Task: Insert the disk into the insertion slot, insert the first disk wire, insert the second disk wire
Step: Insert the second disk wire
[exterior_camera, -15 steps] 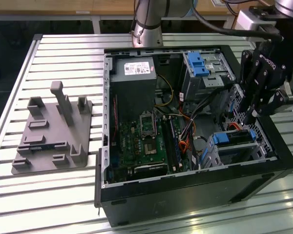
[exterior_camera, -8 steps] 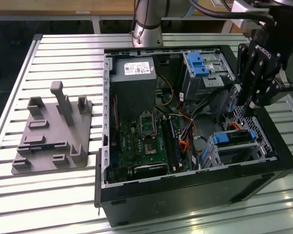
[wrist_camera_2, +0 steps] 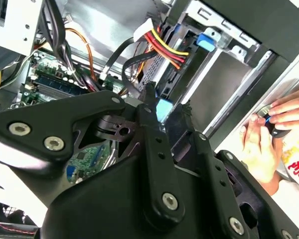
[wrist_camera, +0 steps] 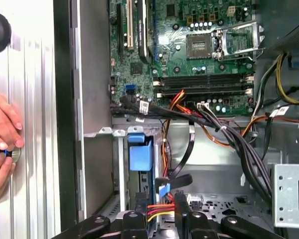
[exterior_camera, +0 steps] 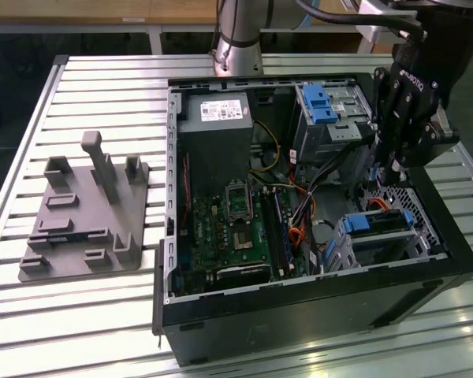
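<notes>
Hemmed at end effector (exterior_camera: 383,178) by black cable bundle (wrist_camera: 224,134) and red-yellow wires (wrist_camera: 157,208) over insertion slot (exterior_camera: 378,250) | walled beside by case side (wrist_camera: 65,124) | beyond it, crowded by person's hands (wrist_camera: 2,124) on bench (wrist_camera: 30,74) | flanked by tall bay (exterior_camera: 331,118) | open above motherboard (exterior_camera: 229,228)

The computer case (exterior_camera: 299,315) is finished in matt black metal, and the table (exterior_camera: 87,315) beneath it is made of ribbed, bright metal slats. Inside the case, the insertion slot (exterior_camera: 423,232) is formed of dull grey perforated sheet metal, and the disk (exterior_camera: 370,223) is framed in smooth blue plastic. Beside the case a matt grey plastic fixture (exterior_camera: 83,213) is seen, and above the case the gripper (wrist_camera_2: 167,105) is finished in matt black with bright metal screws.
</notes>
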{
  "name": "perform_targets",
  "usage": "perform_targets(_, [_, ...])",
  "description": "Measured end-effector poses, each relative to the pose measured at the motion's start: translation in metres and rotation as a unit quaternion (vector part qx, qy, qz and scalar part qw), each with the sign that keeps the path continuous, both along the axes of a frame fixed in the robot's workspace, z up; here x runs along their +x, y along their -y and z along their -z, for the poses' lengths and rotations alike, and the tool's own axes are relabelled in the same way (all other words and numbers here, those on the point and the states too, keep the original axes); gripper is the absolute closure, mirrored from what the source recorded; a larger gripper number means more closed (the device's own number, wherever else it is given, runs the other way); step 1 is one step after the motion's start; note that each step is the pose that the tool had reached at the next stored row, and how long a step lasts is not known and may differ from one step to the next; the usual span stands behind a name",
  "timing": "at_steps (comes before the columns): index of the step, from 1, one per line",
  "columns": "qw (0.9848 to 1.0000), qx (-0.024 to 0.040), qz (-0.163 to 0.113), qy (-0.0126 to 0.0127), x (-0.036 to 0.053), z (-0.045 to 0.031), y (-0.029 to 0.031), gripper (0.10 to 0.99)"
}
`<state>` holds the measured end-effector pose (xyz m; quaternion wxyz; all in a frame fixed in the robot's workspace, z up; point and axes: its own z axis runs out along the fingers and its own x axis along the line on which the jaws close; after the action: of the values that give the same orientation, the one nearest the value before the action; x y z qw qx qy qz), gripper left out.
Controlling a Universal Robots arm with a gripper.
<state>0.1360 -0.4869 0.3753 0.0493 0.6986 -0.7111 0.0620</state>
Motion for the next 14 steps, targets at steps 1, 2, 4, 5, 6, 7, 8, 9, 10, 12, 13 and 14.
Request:
perform_targets(1, [1.0000, 0.0000, 0.000, 0.0004, -0.0017, 0.0000, -0.0007, 0.729])
perform_targets(2, [1.0000, -0.0004, 0.000, 0.0006, -0.0032, 0.0001, -0.0014, 0.729])
perform_targets(4, [1.0000, -0.0026, -0.002, 0.0006, -0.0054, 0.0003, -0.0025, 0.729])
perform_targets(5, [1.0000, -0.0035, -0.004, 0.0006, -0.0060, 0.0005, -0.0028, 0.729])
perform_targets(6, [1.0000, -0.0042, -0.006, 0.0006, -0.0066, 0.0008, -0.0031, 0.729])
perform_targets(7, [1.0000, -0.0047, -0.008, 0.0007, -0.0071, 0.0011, -0.0035, 0.729])
perform_targets(8, [0.9999, -0.0051, -0.010, 0.0007, -0.0076, 0.0014, -0.0041, 0.729])
perform_targets(9, [0.9999, -0.0055, -0.012, 0.0007, -0.0081, 0.0017, -0.0047, 0.729])
perform_targets(10, [0.9999, -0.0059, -0.015, 0.0007, -0.0084, 0.0021, -0.0053, 0.729])
perform_targets(12, [0.9998, -0.0070, -0.021, 0.0007, -0.0088, 0.0032, -0.0061, 0.729])
perform_targets(13, [0.9997, -0.0077, -0.024, 0.0007, -0.0090, 0.0037, -0.0065, 0.729])
perform_targets(14, [0.9996, -0.0085, -0.028, 0.0007, -0.0091, 0.0043, -0.0067, 0.729])
